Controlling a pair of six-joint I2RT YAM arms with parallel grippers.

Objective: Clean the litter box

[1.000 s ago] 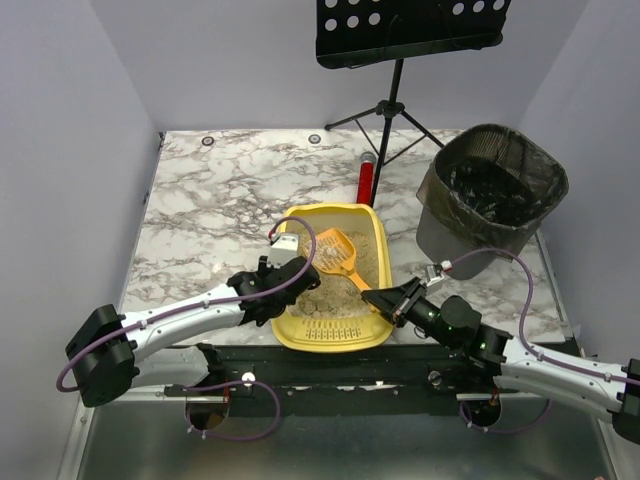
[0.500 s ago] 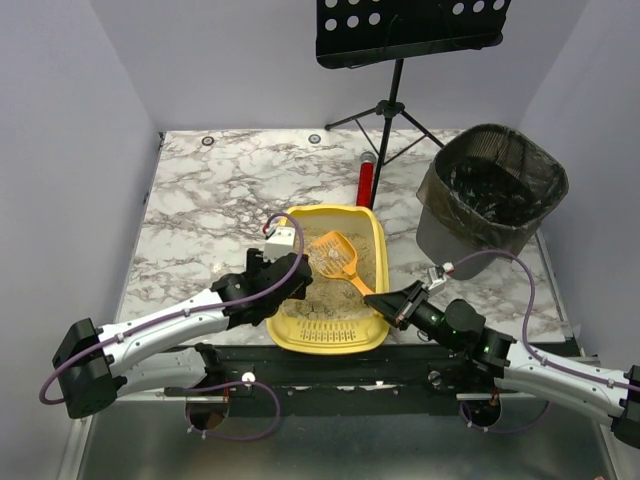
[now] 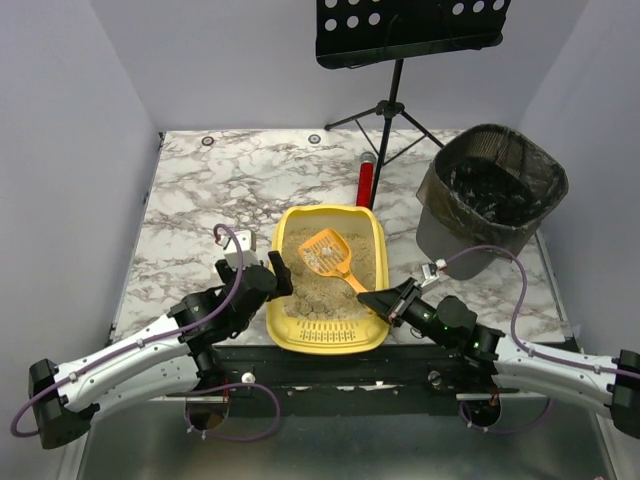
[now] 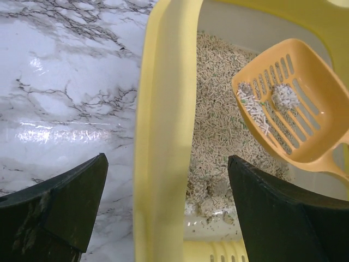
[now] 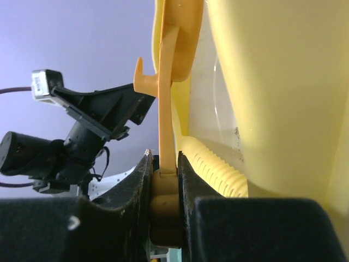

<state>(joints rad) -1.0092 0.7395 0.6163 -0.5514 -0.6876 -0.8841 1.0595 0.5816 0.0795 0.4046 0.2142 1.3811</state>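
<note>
Since a second ago the left gripper (image 3: pixel 277 273) has let go of the litter box (image 3: pixel 325 338), risen and spread its jaws wide. The tray's left wall now lies just ahead of them, not touched. The right gripper (image 3: pixel 383 300) is clamped on the thin handle of the scoop (image 3: pixel 325 250), whose slotted head sits ahead of it over the litter, clumps aboard. Filled with litter, the stiff, smooth tray will likely feel heavy and slide, so its rolled rim looks the soundest place to pinch.
</note>
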